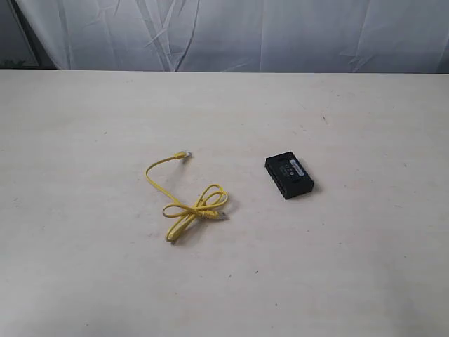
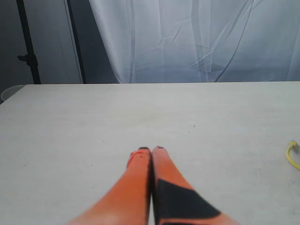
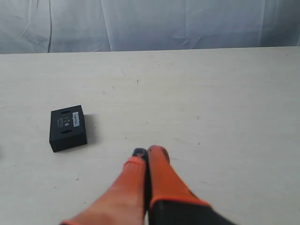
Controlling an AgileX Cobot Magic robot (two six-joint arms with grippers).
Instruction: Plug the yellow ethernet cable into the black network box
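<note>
Nothing started yet: yellow ethernet cable (image 1: pixel 188 205) lies loosely looped on the table (image 1: pixel 365 267), black network box (image 1: pixel 289 176) flat nearby, apart from it. Left gripper (image 2: pixel 151 149) and right gripper (image 3: pixel 149 151) hover pinched closed, empty (likely parked, clear of both).

On my exterior feed, the thin bright yellow ethernet cable (image 1: pixel 197 208) shows left of centre against the pale cream table (image 1: pixel 84 267), which is flecked with small dark specks. Right of centre, the small flat black plastic network box (image 1: pixel 288 177) carries a small pale label (image 1: pixel 293 168). A wrinkled grey-white cloth backdrop (image 1: pixel 280 35) fills the top of the frame. My wrist feeds show orange fingers with black patches on the left claw (image 2: pixel 151 149) and right claw (image 3: pixel 148 151).
</note>
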